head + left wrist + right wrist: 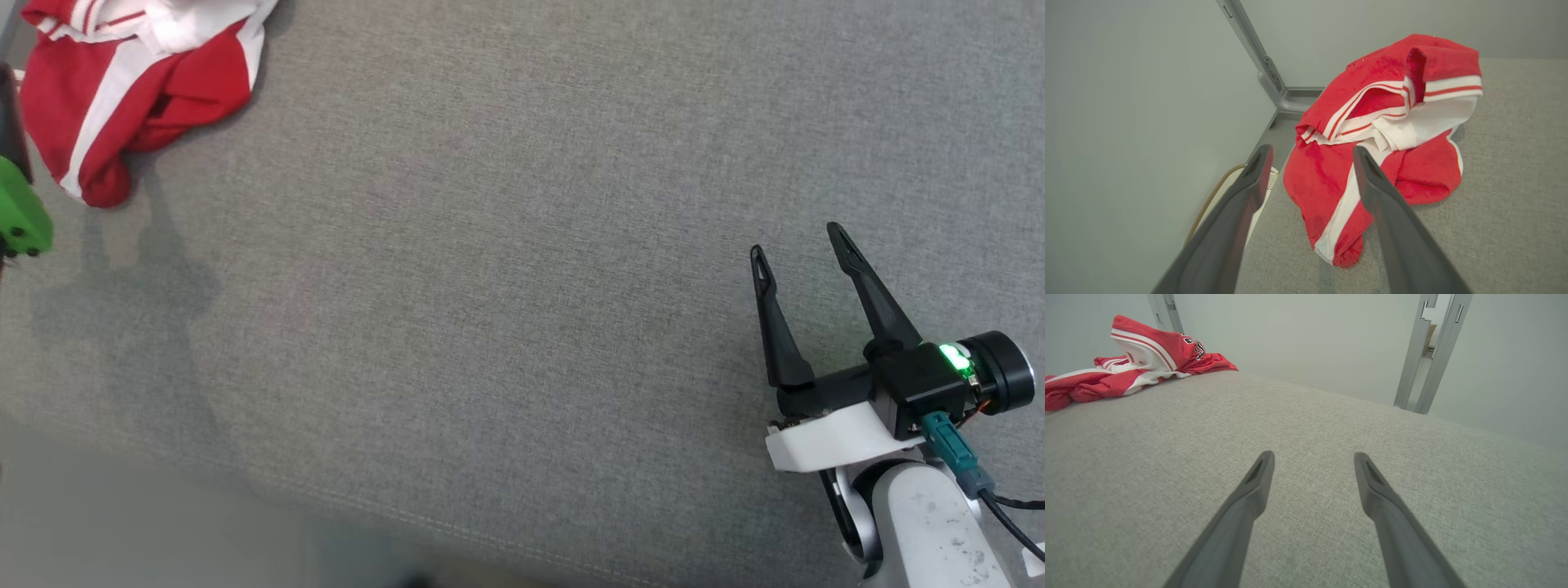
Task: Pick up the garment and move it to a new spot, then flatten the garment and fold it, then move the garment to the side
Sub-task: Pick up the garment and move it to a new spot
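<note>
A red garment (122, 90) with white stripes lies crumpled at the far left corner of the grey fabric surface (506, 245). In the left wrist view the garment (1388, 134) sits just beyond my left gripper (1311, 153), whose fingers stand open above the garment's near end and the surface's left edge. A green part of the left arm (20, 214) shows beside the garment. My right gripper (798, 242) hovers open and empty at the near right, far from the garment (1139, 363). Its fingers (1257, 486) point across bare fabric.
The surface drops off at its left edge (1274, 179), where a white object and a hose (1208, 204) lie on the floor below. A grey metal post (1261, 61) stands behind the garment. Another post (1429, 355) rises at the far right. The front edge (245, 490) runs near the bottom.
</note>
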